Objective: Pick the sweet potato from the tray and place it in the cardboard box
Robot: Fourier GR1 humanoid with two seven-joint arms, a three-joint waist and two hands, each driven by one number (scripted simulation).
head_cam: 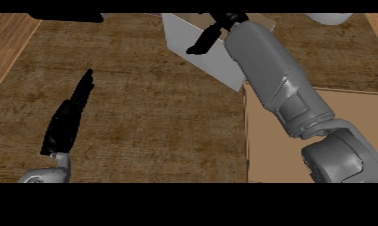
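One hand matters: the right hand (214,32) reaches far forward over the cardboard box (203,52), fingers curled, though whether they hold the sweet potato I cannot tell; it shows nowhere. Left hand (68,117) rests spread over the bench (148,120), well apart.

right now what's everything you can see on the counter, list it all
counter: one, dark brown wood grain, fills most of the view
lighter wood strip: one, pale brown, far left edge
tray: one, tan, lower right, partly behind the right forearm
cardboard box: one, pale grey, top centre, beside the right hand
white object: one, white, top right edge, cut off, cannot tell what it is
dark shape: one, black, top left edge, cut off
left hand: black, lower left, fingers straight, resting
right hand: black, top centre, over the box, grip unclear
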